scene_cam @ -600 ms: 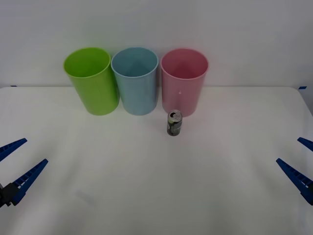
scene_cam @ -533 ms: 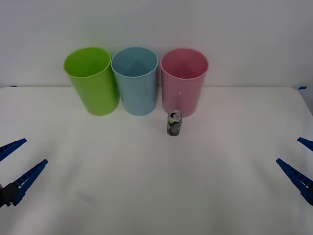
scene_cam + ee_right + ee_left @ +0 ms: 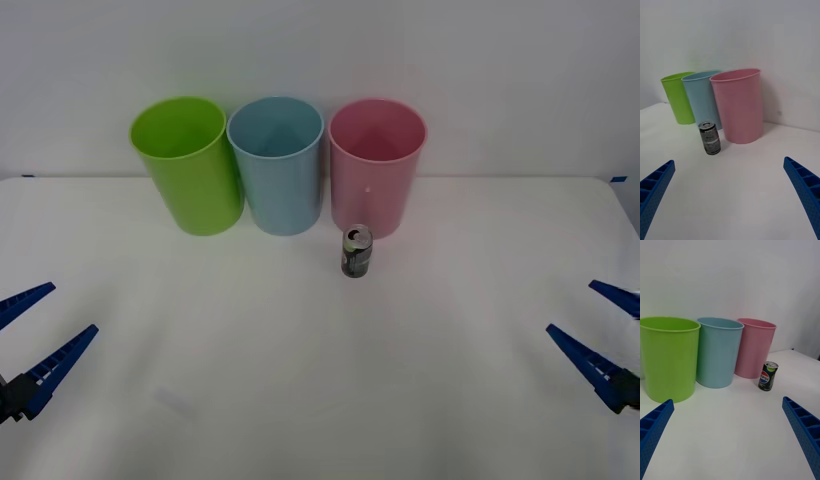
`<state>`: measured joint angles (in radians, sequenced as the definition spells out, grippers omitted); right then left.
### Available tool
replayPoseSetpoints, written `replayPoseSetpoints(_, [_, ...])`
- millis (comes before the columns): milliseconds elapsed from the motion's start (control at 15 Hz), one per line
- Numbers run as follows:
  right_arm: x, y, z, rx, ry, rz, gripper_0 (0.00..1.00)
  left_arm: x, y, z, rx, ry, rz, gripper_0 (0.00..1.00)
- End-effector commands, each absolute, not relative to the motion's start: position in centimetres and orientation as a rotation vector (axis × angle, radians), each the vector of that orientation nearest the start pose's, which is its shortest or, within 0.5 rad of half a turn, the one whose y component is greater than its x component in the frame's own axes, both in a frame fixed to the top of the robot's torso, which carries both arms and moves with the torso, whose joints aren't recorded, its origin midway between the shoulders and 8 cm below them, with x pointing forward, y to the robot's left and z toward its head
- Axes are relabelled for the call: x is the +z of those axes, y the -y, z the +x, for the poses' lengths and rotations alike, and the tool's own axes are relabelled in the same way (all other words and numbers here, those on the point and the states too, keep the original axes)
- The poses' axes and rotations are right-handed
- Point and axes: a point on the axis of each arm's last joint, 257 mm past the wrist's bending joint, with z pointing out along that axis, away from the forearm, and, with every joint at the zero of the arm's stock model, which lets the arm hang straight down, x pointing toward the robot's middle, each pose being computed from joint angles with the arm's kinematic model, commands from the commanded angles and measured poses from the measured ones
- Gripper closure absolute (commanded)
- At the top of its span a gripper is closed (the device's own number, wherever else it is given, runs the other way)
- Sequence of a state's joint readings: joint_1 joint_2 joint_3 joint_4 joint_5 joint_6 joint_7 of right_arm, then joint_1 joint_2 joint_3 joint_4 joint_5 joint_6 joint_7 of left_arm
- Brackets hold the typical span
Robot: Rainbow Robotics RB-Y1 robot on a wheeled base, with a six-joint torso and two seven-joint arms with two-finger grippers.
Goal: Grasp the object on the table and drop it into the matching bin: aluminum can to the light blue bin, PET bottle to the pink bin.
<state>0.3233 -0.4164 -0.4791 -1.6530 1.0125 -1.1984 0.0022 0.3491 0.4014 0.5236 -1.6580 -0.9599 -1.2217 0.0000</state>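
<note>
Nearest the robot, the right claw [image 3: 598, 336] has shifted since the picture a moment ago: it now sits a little further in over the counter [image 3: 300, 380], toward the aluminum can [image 3: 357, 251], with its blue fingers spread wide apart and nothing between them. The left claw [image 3: 30, 335] has not moved; it waits well to the left of the can, also spread open and empty.

The can itself stands upright and untouched, well apart from both claws. In the right wrist view the can [image 3: 709, 137] sits ahead between the open fingers, which suggests the right arm is lining up on it, so the reach appears to be just beginning and the grasp is not yet made.

Just behind the can, slightly to its right, stands the pink bin [image 3: 377, 165], close to it but not clearly touching. Behind the can and to its left is the light blue bin [image 3: 277, 163], the can's proper destination, and beyond that, furthest left of the can, a lime green bin [image 3: 187, 163]. All three stand upright in a row against the wall.
</note>
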Motion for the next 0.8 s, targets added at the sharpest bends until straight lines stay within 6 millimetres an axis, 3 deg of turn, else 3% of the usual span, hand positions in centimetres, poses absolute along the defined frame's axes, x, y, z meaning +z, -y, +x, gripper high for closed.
replayPoseSetpoints(67, [-19.3, 29.8, 36.4, 0.585, -1.486, -0.511, 0.0, -16.9, -33.0, 34.2, -0.567, -1.441, 0.465, 0.0])
replayPoseSetpoints(600, [-21.8, 23.7, 40.0, 0.577, -1.485, -0.577, 0.0, -16.9, -33.0, 34.2, -0.567, -1.441, 0.465, 0.0])
replayPoseSetpoints(800, [-23.0, 21.6, 42.3, 0.517, -1.446, -0.639, 0.0, -16.9, -33.0, 34.2, -0.567, -1.441, 0.465, 0.0])
